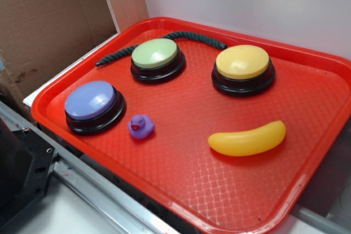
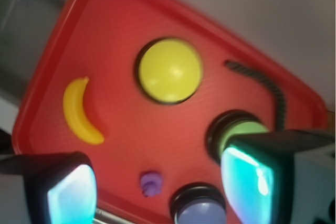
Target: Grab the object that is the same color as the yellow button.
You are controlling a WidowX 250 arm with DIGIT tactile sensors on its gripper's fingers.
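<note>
The tool [image 2: 160,192], pads spread wide and empty, hangs above a red tray [image 2: 47,77]; the toy banana [image 2: 79,111] lies at six o'clock of the yellow button [image 2: 170,71], apart.

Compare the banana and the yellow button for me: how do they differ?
The banana is long and curved; the yellow button is round and domed. The banana is yellow all over; the button sits on a black base. The banana lies flat near the front of the tray; the button stands farther back, apart from it. Both are the same glossy yellow, and both rest untouched on the tray.
</note>
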